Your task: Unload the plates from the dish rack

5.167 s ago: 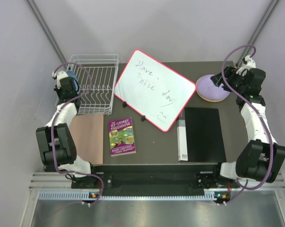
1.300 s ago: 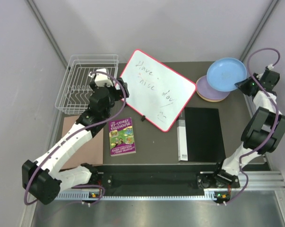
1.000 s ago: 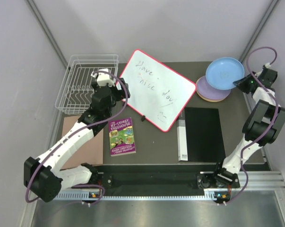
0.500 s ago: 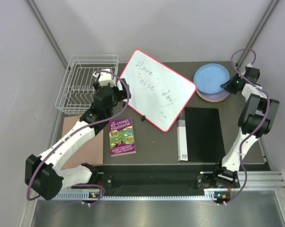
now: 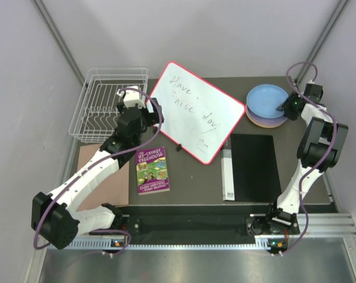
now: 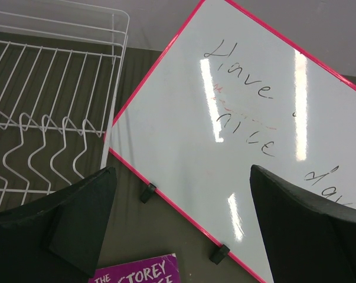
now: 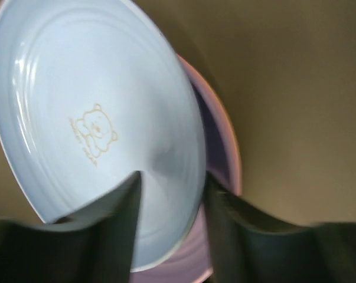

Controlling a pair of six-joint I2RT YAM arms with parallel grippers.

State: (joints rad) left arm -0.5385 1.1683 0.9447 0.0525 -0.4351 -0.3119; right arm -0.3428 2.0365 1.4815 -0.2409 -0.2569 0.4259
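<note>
The blue plate (image 5: 266,99) sits at the upper right of the top view, on a stack of plates (image 5: 265,122) of which a lavender and a pinkish-orange edge show below it. The right wrist view alone shows a small bear outline (image 7: 95,137) printed on the blue face, and under it the lavender plate (image 7: 216,147) with a pink rim beside it. In that view the blue plate looks tilted against the lavender one.

The right gripper (image 5: 286,106) meets the plate's right rim. From the wrist its fingers (image 7: 89,239) stand part-way apart with the rim between them. They are opening to let it go.

The dish rack (image 5: 110,103) stands at the upper left of the top view, well apart from the stack. The left wrist view shows its tines (image 6: 45,147) close up.

The left gripper (image 5: 151,112) hangs between the rack and the red-framed whiteboard (image 5: 195,112). From its wrist the left gripper (image 6: 182,177) is spread wide with nothing between its fingers. Handwriting on the whiteboard (image 6: 254,118) reads more clearly there.

Lower in the top view lie a purple book (image 5: 152,170), a brown mat (image 5: 110,174), a white box (image 5: 226,174) and a black slab (image 5: 255,167).
</note>
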